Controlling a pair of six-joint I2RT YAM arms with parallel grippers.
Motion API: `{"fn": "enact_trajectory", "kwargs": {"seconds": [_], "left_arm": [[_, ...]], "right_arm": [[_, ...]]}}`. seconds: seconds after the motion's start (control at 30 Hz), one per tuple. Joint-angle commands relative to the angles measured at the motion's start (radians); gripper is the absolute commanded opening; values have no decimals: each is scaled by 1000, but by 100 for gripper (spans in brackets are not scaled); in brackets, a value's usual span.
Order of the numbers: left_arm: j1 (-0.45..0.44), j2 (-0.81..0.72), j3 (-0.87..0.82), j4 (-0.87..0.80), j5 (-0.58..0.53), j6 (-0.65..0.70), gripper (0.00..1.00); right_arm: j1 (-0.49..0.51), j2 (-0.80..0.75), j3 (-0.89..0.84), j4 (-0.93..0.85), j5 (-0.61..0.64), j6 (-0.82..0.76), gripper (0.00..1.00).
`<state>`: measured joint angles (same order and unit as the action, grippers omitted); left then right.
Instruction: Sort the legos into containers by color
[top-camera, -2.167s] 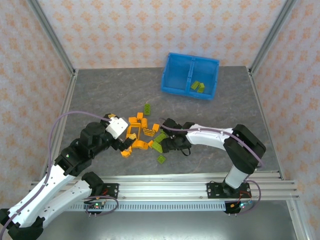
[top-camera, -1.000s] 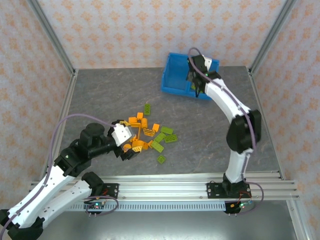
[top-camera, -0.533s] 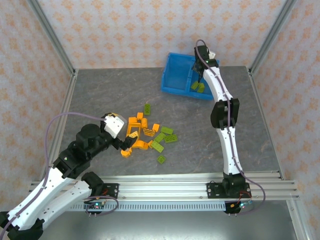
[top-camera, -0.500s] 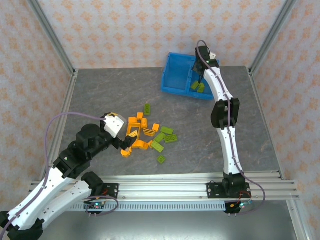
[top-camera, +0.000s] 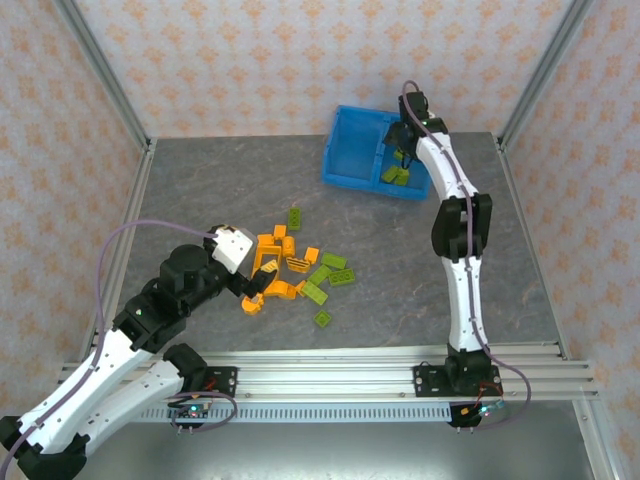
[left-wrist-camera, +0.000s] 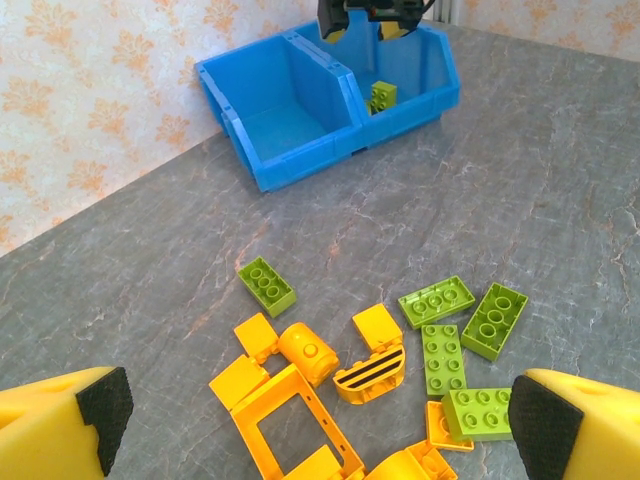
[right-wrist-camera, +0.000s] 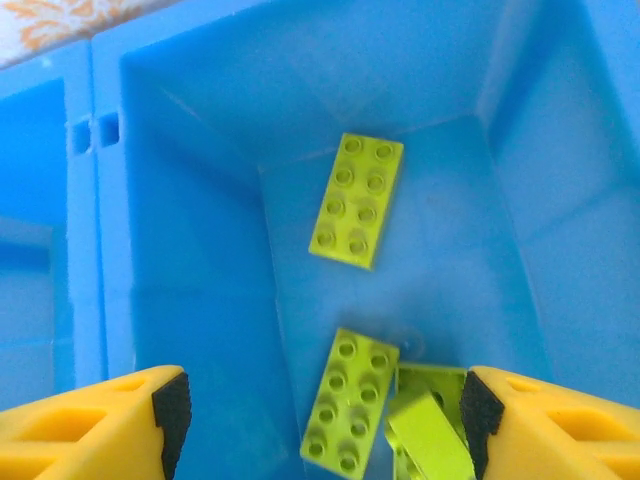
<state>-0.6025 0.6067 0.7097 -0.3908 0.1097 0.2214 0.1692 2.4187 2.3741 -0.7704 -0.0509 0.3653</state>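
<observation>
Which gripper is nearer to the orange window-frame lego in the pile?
Left. The left gripper hovers high up near the orange window-frame lego, almost over it. The right gripper is far off, above the right compartment of the blue bin.

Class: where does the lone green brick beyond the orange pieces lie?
Top view: the green brick lies just beyond the orange pieces, left of centre, short of the blue bin.

The right tool (right-wrist-camera: 318, 400) has been carried from well apart from the blue bin (top-camera: 345, 178) to above its right compartment (right-wrist-camera: 450, 230), and closed a little.
</observation>
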Motion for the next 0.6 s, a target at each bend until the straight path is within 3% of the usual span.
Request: {"fn": "enact_trajectory", "kwargs": {"seconds": [0.0, 0.2, 0.37, 0.57], "left_arm": [[0, -5, -10, 33, -29, 9, 100], [0, -5, -10, 27, -23, 18, 100], [0, -7, -9, 14, -30, 36, 100], [0, 16, -1, -8, -6, 54, 100]], "right_arm": [[23, -161, -142, 46, -7, -14, 74], [81, -525, -680, 256, -60, -45, 75], [228, -862, -1136, 360, -125, -139, 77], [458, -1013, -1348, 283, -102, -164, 87]]}}
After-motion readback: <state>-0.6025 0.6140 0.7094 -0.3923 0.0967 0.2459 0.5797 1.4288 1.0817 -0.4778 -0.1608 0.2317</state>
